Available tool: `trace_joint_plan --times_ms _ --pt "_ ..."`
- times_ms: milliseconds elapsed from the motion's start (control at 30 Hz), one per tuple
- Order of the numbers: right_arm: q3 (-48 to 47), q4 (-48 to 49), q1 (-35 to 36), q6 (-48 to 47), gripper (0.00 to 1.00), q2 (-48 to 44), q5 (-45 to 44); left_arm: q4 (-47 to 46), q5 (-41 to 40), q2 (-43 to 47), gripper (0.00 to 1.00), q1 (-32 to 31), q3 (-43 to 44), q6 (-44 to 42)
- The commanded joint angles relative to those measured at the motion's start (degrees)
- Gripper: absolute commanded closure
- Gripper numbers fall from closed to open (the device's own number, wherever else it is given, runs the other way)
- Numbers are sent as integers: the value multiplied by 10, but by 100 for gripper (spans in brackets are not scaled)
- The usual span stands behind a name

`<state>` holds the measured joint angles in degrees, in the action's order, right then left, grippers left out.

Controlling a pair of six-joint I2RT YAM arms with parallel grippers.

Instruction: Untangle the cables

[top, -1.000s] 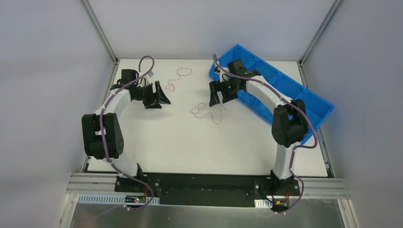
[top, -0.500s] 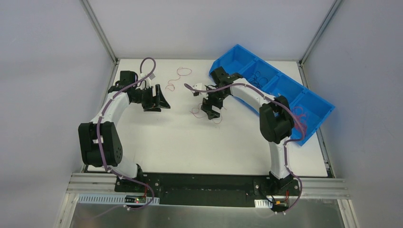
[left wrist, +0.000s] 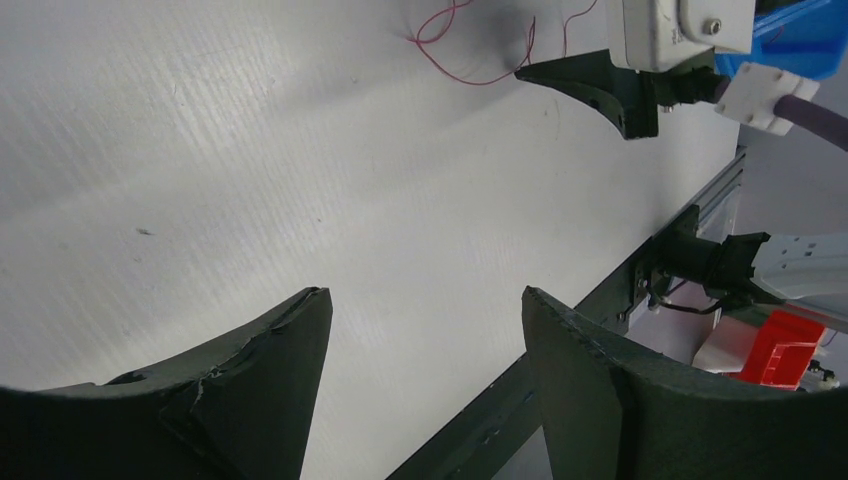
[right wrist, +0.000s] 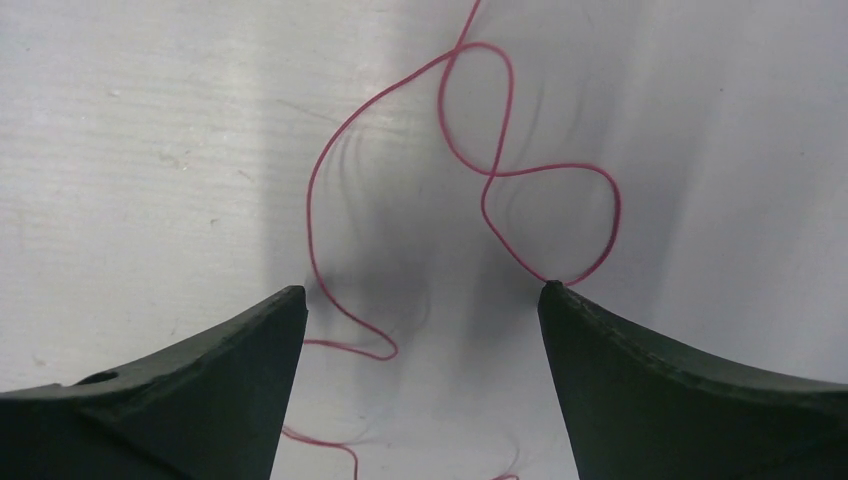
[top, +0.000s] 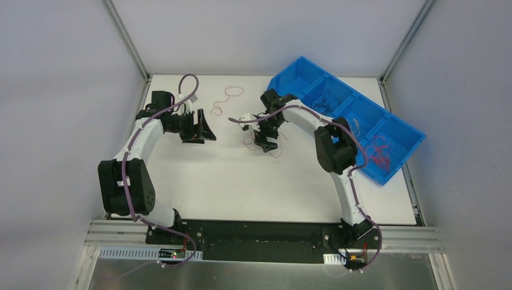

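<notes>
A thin red cable [right wrist: 490,178] lies in loose loops on the white table, directly under my right gripper [right wrist: 422,290]. That gripper is open, with a jaw on each side of the loops, and one loop touches the right fingertip. In the top view the right gripper [top: 265,142] hangs over this cable [top: 246,143] at mid table. A second, orange-red cable [top: 228,93] lies apart near the far edge. My left gripper [top: 204,129] is open and empty, left of both cables. The left wrist view shows its jaws [left wrist: 425,292] spread over bare table, with the red cable [left wrist: 450,72] far off.
A long blue bin [top: 395,124] with several compartments stands at an angle at the back right. It holds dark [top: 329,96], pale [top: 356,124] and red [top: 378,148] wire bundles. Metal frame posts stand at the far corners. A black rail runs along the near edge.
My right arm has turned its gripper and come down over the red cable at mid table. My left gripper has barely shifted.
</notes>
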<state>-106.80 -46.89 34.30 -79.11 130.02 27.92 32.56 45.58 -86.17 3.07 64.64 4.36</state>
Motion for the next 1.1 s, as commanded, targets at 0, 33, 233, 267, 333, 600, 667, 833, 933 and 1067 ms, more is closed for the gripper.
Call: trace_joint_plan --times_ms 0,33,233,267,333,600,667,833,933,1067 --pt "-41 6 6 -20 11 22 36 36 12 31 29 0 -14 -37" --pt "-41 13 7 -21 12 26 39 40 11 34 28 0 -16 -38" --pt "-59 20 18 -29 23 53 69 45 3 46 28 0 -27 -51" --pt "-58 22 20 -33 23 56 72 45 4 46 28 -1 -27 -51" --pt "-50 33 28 -47 19 60 67 45 2 47 28 0 -28 -51" --pt "-7 153 38 1 5 41 43 51 4 50 29 0 -32 -53" --pt "8 188 40 0 4 36 37 51 5 49 29 0 -35 -55" --pt "8 234 48 2 4 43 29 51 4 48 29 -1 -33 -56" --pt "-24 179 50 -30 8 58 53 51 1 46 29 -1 -31 -55" --pt "-80 94 49 -44 32 92 80 51 -8 46 29 1 -32 -57"
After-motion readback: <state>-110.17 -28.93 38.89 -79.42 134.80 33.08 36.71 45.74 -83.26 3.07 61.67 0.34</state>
